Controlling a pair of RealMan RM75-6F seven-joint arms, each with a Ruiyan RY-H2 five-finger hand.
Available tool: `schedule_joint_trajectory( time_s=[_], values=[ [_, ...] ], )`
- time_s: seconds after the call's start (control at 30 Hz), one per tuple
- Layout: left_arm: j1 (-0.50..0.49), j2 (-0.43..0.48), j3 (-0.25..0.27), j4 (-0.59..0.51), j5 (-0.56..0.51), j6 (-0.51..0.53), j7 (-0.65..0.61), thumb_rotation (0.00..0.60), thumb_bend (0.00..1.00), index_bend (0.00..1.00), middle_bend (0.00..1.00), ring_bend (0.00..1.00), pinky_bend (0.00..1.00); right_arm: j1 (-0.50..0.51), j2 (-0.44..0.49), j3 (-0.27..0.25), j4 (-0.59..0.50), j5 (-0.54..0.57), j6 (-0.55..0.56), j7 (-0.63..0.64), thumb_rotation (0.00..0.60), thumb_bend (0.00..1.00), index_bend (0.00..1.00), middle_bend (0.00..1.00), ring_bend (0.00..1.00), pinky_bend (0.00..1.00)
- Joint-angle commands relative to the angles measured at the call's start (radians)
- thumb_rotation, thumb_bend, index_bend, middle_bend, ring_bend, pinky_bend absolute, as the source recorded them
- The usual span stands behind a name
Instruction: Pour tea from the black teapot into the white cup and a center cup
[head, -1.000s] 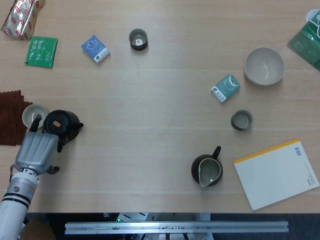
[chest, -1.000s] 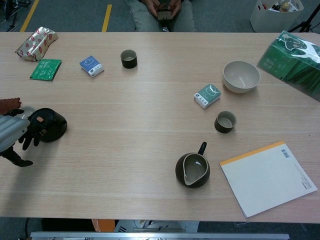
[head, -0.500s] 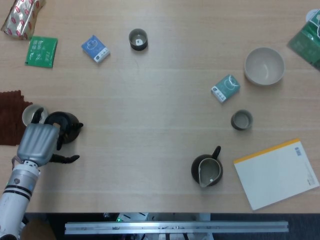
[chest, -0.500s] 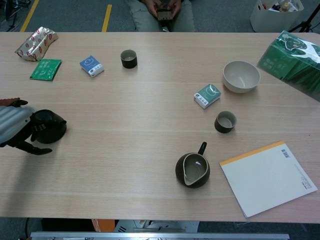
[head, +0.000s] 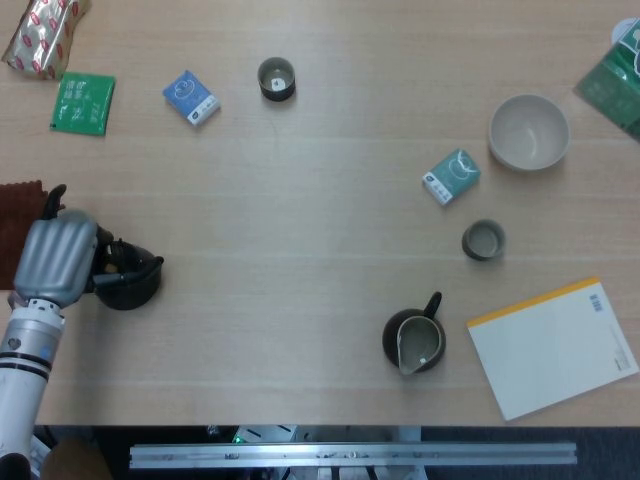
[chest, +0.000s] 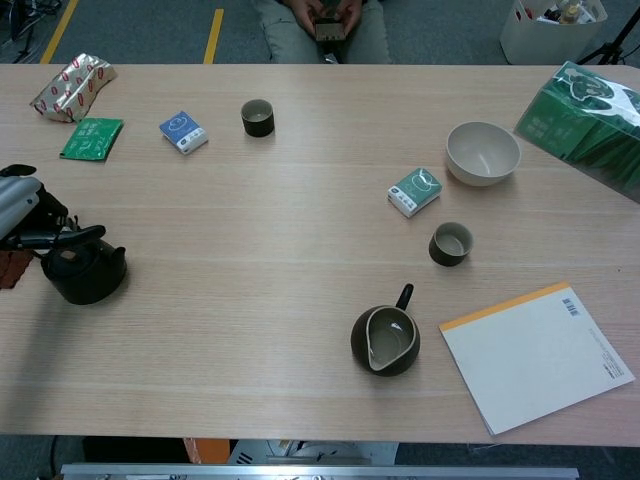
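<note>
The black teapot (head: 128, 284) (chest: 85, 278) is at the table's left edge, and my left hand (head: 58, 255) (chest: 15, 205) grips its raised handle from the left. I cannot tell whether the pot is off the table. The white cup shows in neither view; in the head view my hand covers the place where it stood. One dark cup (head: 483, 241) (chest: 451, 243) stands right of centre and another dark cup (head: 276, 78) (chest: 258, 117) stands at the far middle. My right hand shows in no view.
A dark pitcher (head: 413, 342) (chest: 385, 340) stands near the front, beside a yellow-edged notepad (head: 553, 345). A beige bowl (head: 528, 131) and a teal packet (head: 451, 176) lie at the right. A blue packet (head: 190, 97) and a green packet (head: 83, 103) lie far left. A brown cloth (head: 18, 200) is at the left edge.
My left hand has turned and closed on the teapot's handle. The teapot has shifted toward the front edge, and the white cup has gone out of sight under the hand.
</note>
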Motion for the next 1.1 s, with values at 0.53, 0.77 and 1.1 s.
schedule_joint_trajectory(
  time_s=[0.53, 0.77, 1.1],
  values=[
    [0.028, -0.029, -0.050, 0.047, 0.077, 0.099, -0.055, 0.174, 0.08, 1.00, 1.00, 0.85, 0.05, -0.008, 0.002, -0.001, -0.010, 0.002, 0.008, -0.008, 0.600, 0.00, 0.45, 0.39, 0.29, 0.35],
    [0.031, -0.043, -0.068, 0.051, 0.073, 0.112, -0.057, 0.174, 0.26, 1.00, 1.00, 0.86, 0.06, -0.014, 0.006, -0.001, -0.015, 0.005, 0.015, -0.012, 0.600, 0.00, 0.45, 0.39, 0.29, 0.35],
    [0.037, -0.056, -0.081, 0.057, 0.073, 0.119, -0.071, 0.230, 0.33, 1.00, 1.00, 0.86, 0.07, -0.020, 0.009, -0.001, -0.020, 0.007, 0.020, -0.015, 0.600, 0.00, 0.45, 0.39, 0.29, 0.35]
  ],
)
